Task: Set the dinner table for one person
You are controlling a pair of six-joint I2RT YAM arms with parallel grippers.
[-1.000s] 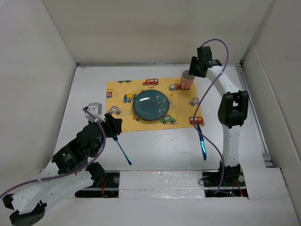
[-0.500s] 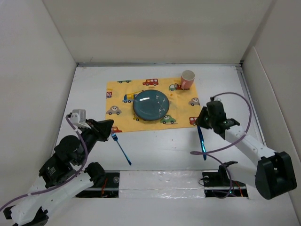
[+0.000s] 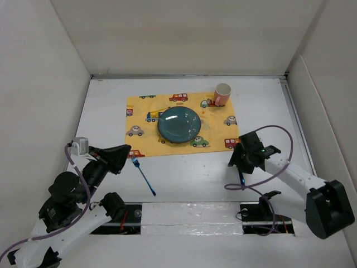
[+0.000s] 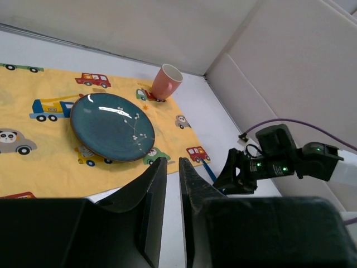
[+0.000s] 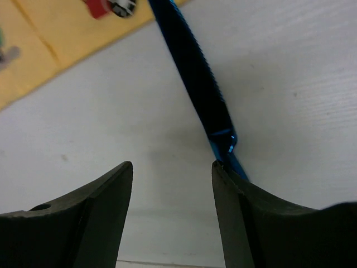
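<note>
The white dinner table point(image 3: 189, 176) carries a yellow car-printed cloth point(image 3: 139, 114) with a dark blue plate point(image 3: 180, 124) and a pink cup point(image 3: 222, 94) on it. A blue fork point(image 3: 144, 176) lies on the table near the cloth's front left corner. A blue knife point(image 3: 241, 178) lies off the cloth's front right corner. My left gripper point(image 3: 120, 152) is empty, its jaws almost together, and it hovers left of the fork. My right gripper point(image 5: 173, 173) is open and low over the table. The knife point(image 5: 195, 72) runs beside and under its right finger point(image 5: 245, 212).
White walls enclose the table on the left, back and right. The left wrist view shows the plate point(image 4: 111, 125), the cup point(image 4: 165, 81), the cloth point(image 4: 33, 167) and my right arm point(image 4: 273, 162) beside the knife point(image 4: 207, 170).
My left gripper has drawn back left and nearer from the fork, which stays on the table. My right arm has swung from the cup down to the knife.
</note>
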